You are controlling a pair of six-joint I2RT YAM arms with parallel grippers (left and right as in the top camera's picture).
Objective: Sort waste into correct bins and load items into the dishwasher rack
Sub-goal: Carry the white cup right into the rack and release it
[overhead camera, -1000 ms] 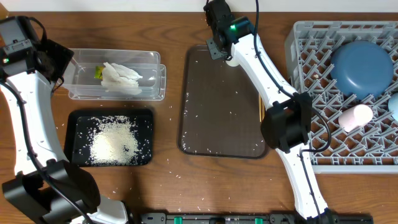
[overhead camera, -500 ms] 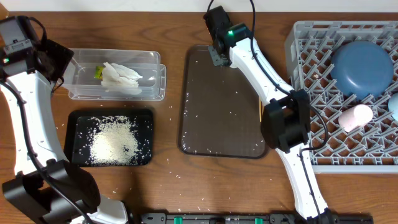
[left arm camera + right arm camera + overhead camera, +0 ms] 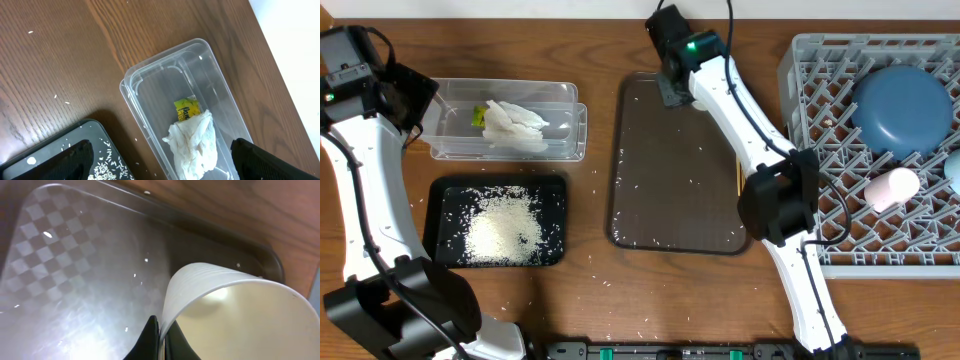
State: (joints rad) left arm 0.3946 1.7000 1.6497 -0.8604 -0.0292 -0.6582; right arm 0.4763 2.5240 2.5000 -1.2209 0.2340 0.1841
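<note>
My right gripper [image 3: 161, 330] is shut on the rim of the white cup [image 3: 240, 315], one finger inside and one outside. It holds the cup over the far end of the brown tray [image 3: 75, 270]. In the overhead view the right gripper [image 3: 672, 92] hides most of the cup. My left gripper [image 3: 165, 165] is open and empty above the clear tub [image 3: 150, 85], which holds the tissue [image 3: 195, 142] and the wrapper [image 3: 186, 109]. Rice [image 3: 503, 226] lies heaped in the black tray [image 3: 445, 190]. The rack [image 3: 840, 200] holds the dark-blue bowl [image 3: 903, 108], pink cup [image 3: 892, 187] and light-blue bowl [image 3: 954, 170].
The brown serving tray [image 3: 670, 200] lies mid-table with scattered rice grains on it. A thin wooden stick [image 3: 737, 172], likely the chopsticks, shows along its right edge, partly under my right arm. Loose grains dot the table near the black tray.
My right gripper, shut on the white cup, has shifted slightly towards me over the brown tray's far end. The left arm has not moved.
</note>
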